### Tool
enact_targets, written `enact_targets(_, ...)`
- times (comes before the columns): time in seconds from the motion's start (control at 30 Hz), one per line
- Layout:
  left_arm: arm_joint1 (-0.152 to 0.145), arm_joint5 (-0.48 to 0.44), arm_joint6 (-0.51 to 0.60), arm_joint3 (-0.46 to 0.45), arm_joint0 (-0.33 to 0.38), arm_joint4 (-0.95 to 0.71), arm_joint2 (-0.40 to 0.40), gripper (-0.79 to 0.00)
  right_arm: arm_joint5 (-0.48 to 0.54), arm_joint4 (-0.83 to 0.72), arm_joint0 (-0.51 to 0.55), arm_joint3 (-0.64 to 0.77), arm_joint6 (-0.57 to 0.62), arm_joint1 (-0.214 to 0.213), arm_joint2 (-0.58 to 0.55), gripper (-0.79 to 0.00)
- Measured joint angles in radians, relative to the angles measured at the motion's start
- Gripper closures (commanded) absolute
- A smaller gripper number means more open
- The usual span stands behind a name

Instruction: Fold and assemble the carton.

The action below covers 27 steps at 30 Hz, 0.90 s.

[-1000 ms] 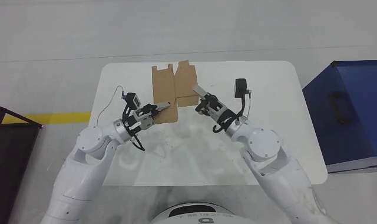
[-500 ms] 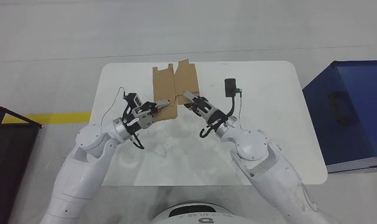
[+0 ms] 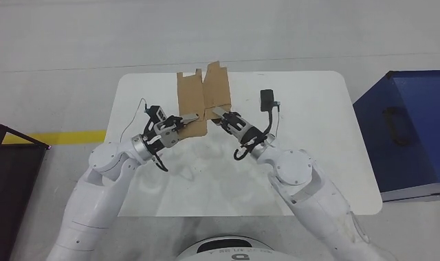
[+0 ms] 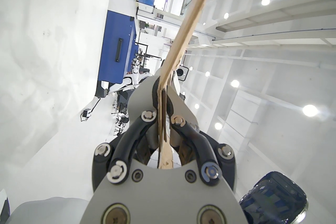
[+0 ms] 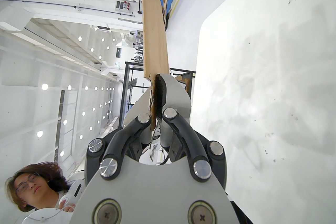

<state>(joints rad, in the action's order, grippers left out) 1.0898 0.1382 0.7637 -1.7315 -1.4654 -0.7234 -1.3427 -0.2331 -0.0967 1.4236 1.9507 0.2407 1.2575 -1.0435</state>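
White table (image 3: 309,151) under us. Our left gripper (image 3: 186,119) and right gripper (image 3: 215,112) each pinch the near edge of the carton (image 3: 214,89); it seems light, bendy.

Bright, even light comes from round ceiling lamps (image 4: 265,1); the white counter (image 3: 309,123) glares; wrist views bow at edges.

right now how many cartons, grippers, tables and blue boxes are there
carton: 1, flat, held off the table
grippers: 2, left gripper and right gripper, each shut on the carton
table: 1
blue box: 1, beside the table
total: 5
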Motion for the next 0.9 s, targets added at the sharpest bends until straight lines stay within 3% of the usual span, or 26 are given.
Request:
enact_targets(0.17, -0.003, -0.152, 0.053, 0.062, -0.021, -0.013, -0.052, -0.785, 0.009, -0.116, -0.007, -0.003, 0.058, 0.000, -0.044, 0.000)
enact_targets(0.37, 0.002, -0.222, 0.052, 0.100, -0.015, -0.061, -0.065, -0.785, -0.022, -0.129, -0.028, -0.009, 0.126, -0.002, -0.053, 0.000)
enact_targets(0.73, 0.009, -0.215, -0.025, 0.078, 0.022, 0.063, -0.020, -0.785, -0.265, 0.240, -0.164, -0.081, 0.217, -0.005, 0.110, 0.000)
enact_targets(0.9, 0.009, -0.220, -0.024, 0.069, 0.015, 0.067, -0.024, -0.785, -0.299, 0.304, -0.180, -0.090, 0.228, -0.003, 0.137, 0.000)
